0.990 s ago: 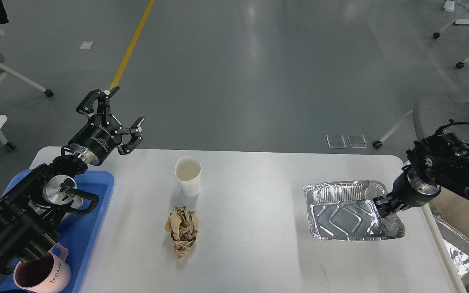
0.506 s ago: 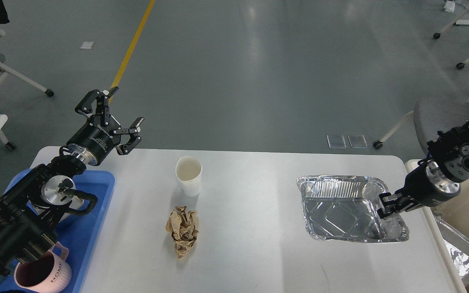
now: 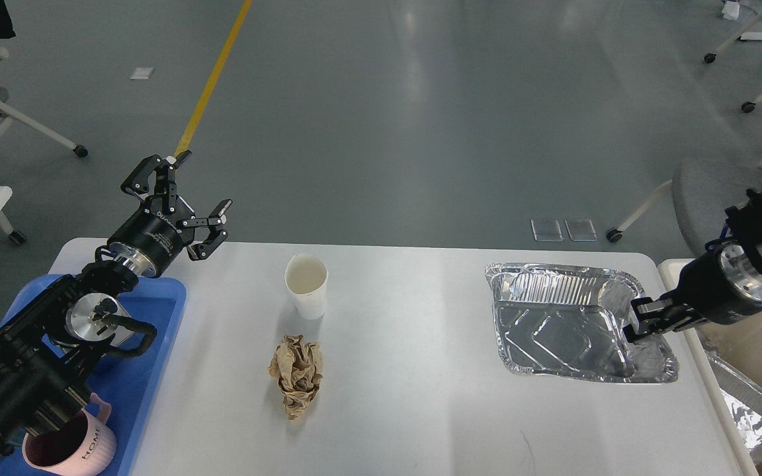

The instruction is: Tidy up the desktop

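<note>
Left claw [image 3: 186,198] hangs spread and empty over the far-left corner of the tabletop [image 3: 414,403]. Mid-tabletop: paper cup [image 3: 306,285], crumpled brown paper [image 3: 297,374] untouched. Right claw [image 3: 645,320] clamped on the foil tray [image 3: 566,324] rim, tray tilted, apparently being cleared toward the right edge; next calls for carrying it clear, over another foil tray [image 3: 748,413]. Grey floor [image 3: 387,112], wheeled chairs beyond

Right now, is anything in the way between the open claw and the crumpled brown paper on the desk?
Nothing visible. The left gripper hangs open above the desktop's far left corner; only bare surface lies between it and the crumpled paper. The paper cup stands off to the side.
</note>
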Controlling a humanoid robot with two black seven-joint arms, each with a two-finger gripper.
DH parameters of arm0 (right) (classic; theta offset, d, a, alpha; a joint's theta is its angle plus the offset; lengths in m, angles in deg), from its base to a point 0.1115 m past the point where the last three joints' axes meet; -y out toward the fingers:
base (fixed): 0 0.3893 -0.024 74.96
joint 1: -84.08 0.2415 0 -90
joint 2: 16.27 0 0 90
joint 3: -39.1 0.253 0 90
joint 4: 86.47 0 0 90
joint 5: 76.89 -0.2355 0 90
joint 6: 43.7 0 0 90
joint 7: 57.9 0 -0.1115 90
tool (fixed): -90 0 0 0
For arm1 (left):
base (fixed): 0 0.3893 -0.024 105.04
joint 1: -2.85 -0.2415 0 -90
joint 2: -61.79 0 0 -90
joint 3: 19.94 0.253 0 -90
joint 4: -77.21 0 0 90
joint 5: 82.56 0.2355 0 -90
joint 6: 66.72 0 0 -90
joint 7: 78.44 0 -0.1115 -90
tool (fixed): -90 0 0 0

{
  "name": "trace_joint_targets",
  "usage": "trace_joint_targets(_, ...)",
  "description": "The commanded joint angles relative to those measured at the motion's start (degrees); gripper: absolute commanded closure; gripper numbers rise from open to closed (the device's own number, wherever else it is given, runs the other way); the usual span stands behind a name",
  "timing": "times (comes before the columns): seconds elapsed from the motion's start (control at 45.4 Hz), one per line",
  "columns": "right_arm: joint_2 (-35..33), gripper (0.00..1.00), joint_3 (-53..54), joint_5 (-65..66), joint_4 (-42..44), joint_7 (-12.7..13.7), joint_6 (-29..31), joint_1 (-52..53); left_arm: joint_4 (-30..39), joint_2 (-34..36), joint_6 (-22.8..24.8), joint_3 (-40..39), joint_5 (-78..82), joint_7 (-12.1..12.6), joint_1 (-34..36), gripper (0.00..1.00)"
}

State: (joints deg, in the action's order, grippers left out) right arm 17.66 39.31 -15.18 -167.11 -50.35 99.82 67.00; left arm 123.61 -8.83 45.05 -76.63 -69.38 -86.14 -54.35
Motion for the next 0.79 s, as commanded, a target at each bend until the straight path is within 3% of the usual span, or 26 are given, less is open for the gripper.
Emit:
trace_joint_targets(0.0,-0.1,1.0,0.67,-1.15,-2.42,0.88,0.45,1.87,-0.08,0.13,-0.06,0.0,0.0,0.05,-0.02,0.02)
trace_joint_targets(0.484,5.0,1.0,2.69,-6.94,-2.16,7.3,1.49,6.0,-0.35,1.18,-0.67,0.88,2.63,0.05,-0.19,0.02)
trace_joint_targets(0.616,6.32,1.0,2.69,-13.89,-1.63,10.11,1.49,5.92,-0.52,1.27,-4.71,0.88,8.96,0.05,-0.28,0.02)
trace_joint_targets(0.77,8.69,1.0,2.78,-17.23,-0.31,10.29,1.42,6.09,-0.43,1.18,-5.86,0.88,12.48,-0.04,-1.25,0.02)
